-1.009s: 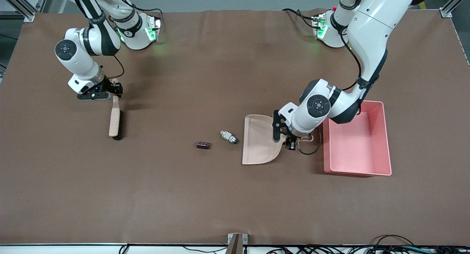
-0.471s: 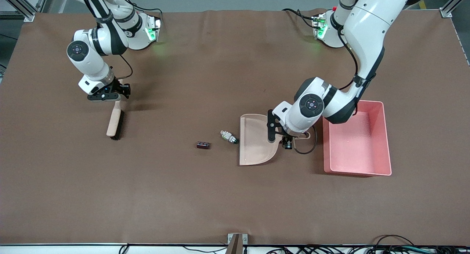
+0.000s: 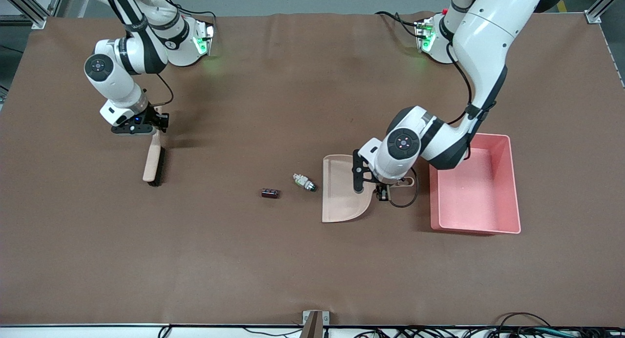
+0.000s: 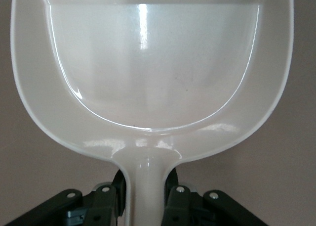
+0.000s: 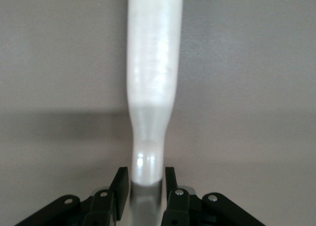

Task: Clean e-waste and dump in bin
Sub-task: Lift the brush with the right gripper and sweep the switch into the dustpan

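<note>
The left gripper (image 3: 382,190) is clamped on the handle of the beige dustpan (image 3: 339,191); in the left wrist view its fingers (image 4: 176,194) press the handle's neck from both sides, with the pan's scoop spreading out ahead of them. The dustpan rests on the brown table mat (image 3: 293,269) just beside the pink bin (image 3: 474,184), on the side toward the right arm's end of the table, its open mouth turned toward the e-waste. The silver-white cylindrical part with a green band (image 3: 304,181) lies just beside that mouth, apart from it; the dark blackish-red block (image 3: 270,193) lies near it, a little nearer the front camera and farther toward the right arm's end. Both are on the mat, outside the bin. The right gripper (image 3: 155,124) sits low over the handle end of the hand brush (image 3: 153,158), and in the right wrist view its fingers (image 5: 122,184) flank the pale handle closely on either side, touching or nearly so; whether they grip it firmly cannot be told.
</note>
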{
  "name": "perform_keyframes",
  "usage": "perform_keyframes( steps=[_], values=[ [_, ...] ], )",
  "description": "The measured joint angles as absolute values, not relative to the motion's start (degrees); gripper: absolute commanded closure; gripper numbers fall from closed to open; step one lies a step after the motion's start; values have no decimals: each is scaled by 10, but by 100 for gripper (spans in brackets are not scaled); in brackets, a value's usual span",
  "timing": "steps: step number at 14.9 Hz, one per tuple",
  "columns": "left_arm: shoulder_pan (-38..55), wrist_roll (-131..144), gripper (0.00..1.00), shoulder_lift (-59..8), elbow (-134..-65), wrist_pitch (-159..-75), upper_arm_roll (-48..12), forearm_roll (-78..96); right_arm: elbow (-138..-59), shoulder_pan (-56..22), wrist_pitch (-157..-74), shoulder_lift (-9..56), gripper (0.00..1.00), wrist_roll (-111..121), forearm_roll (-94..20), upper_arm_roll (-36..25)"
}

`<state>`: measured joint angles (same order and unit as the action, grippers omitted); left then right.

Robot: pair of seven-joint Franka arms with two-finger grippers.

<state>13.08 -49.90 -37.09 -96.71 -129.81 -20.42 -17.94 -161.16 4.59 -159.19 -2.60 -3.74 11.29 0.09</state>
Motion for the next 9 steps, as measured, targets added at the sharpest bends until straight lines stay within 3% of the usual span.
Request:
perform_keyframes(
  steps=[2,3,9],
  values=[
    [141,-485,100,-372,-961,-1291,-203,-186,-1611,50,-1592,-26,97,-38,113,1],
    [144,-483,100,-373,-959,-1291,-203,-190,-1611,50,-1593,-26,100,-38,113,1],
    [163,-476,100,-387,-947,-1290,-200,-209,-1597,28,-1593,-26,100,-77,113,3]
  ],
)
